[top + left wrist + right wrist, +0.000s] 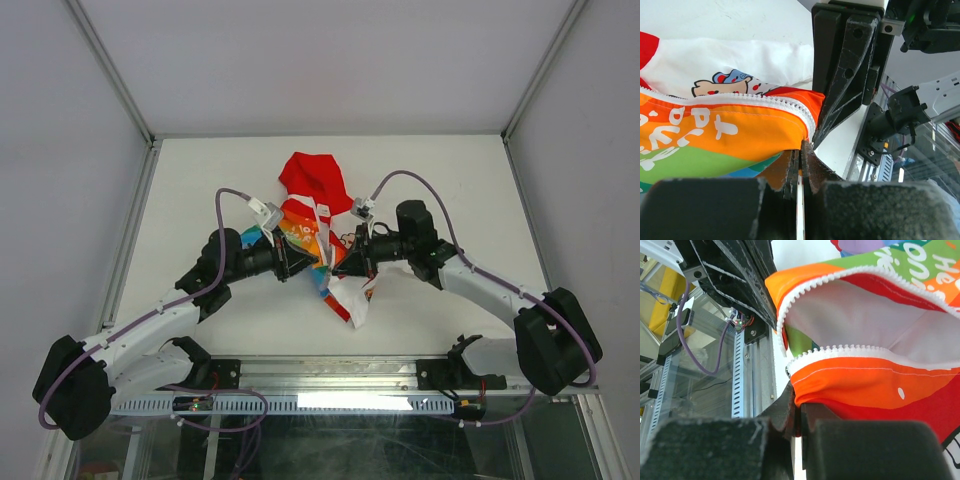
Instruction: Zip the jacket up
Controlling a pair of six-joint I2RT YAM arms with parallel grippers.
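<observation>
You are looking at a white table (200,180) boxed in by white walls, with a metal rail (330,402) along its near edge. The jacket (318,215) lies bunched at the middle of the table; its red hood (310,178) points to the far side, and a white part trails toward the near edge.

Both arms reach in from either side and meet at the rainbow panel. Your left gripper (300,262) has its jaws pressed together on the orange edge of the jacket; the left wrist view shows the cloth running into the fingertips, just below a row of white zipper teeth (765,101) and a cartoon print (722,85). Your right gripper (346,258) stands just beside it, almost tip to tip; its jaws are likewise clamped on an orange hem of the jacket.

In the right wrist view the two rows of zipper teeth stand apart, with white lining (865,325) showing between them. A purple cable (228,198) loops above each wrist.
</observation>
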